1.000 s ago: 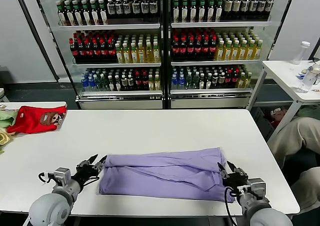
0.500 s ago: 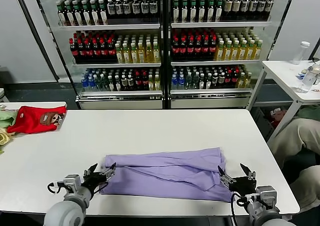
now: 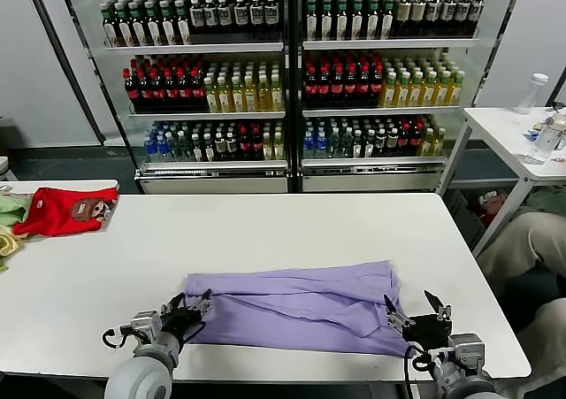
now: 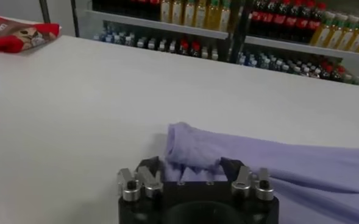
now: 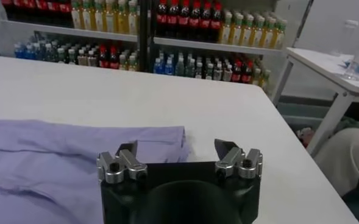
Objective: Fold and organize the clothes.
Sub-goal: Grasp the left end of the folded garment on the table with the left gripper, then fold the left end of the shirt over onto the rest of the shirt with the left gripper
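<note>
**Lavender T-shirt, part-folded, awaits its next fold**

The T-shirt (image 3: 296,306) lies as a long band near the tabletop's (image 3: 265,231) front edge. The left gripper (image 3: 187,309) and right gripper (image 3: 414,307) flank its ends, fingers apart. Next, probably, each must grasp an end.

Bottle-stocked coolers (image 3: 292,80) behind white table (image 3: 265,231)

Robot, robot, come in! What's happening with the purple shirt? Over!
Both grippers, left and right, open at shirt's ends. Purple shirt folded lengthwise, flat. Nothing blocking.
</note>
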Controlling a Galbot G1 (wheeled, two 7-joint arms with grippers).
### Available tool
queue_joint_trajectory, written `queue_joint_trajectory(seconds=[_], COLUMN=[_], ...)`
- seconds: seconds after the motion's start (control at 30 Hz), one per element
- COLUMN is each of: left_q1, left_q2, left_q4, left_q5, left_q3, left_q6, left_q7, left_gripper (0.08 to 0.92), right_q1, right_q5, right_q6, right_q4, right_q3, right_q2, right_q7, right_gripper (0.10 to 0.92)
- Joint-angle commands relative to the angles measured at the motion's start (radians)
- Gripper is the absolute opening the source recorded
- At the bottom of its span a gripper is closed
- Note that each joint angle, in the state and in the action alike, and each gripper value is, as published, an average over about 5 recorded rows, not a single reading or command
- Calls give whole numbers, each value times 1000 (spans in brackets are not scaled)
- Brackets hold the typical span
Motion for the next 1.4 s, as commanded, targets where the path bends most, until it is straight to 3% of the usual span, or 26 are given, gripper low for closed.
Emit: queue_joint_trajectory(seconds=[0.03, 0.4, 0.57, 0.73, 0.97, 1.07, 1.2, 1.4], left_q1=[-7, -24, -4, 46, 115, 128, 117, 99], left_q2=[-15, -21, -5, 66, 195, 231, 218, 78], left_q4=[15, 23, -62, -109, -33, -17, -87, -308], left_q5=[44, 200, 274, 291, 387, 370, 169, -110], left_q3=[38, 58, -37, -241, -539, -606, -542, -270], left_q6=[-5, -27, -24, -19, -11, -13, 10, 18], left_q7=[-36, -33, -13, 29, 123, 163, 179, 209], left_gripper=[594, 256, 128, 113, 113, 113, 113, 113], right_q1=[-6, 0, 1, 11, 31, 36, 44, 29], right_q5=[-25, -39, -45, -46, -46, -49, -60, -73], right_q6=[0, -3, -3, -3, -3, -3, -3, -3], right_q4=[3, -3, 3, 6, 3, 8, 19, 42], right_q3=[-9, -16, -13, -15, -24, -26, -35, -21], right_q2=[9, 18, 13, 7, 7, 7, 5, 4], right_q7=[0, 0, 1, 3, 3, 3, 3, 4], right_gripper=[823, 823, 823, 823, 823, 823, 823, 823])
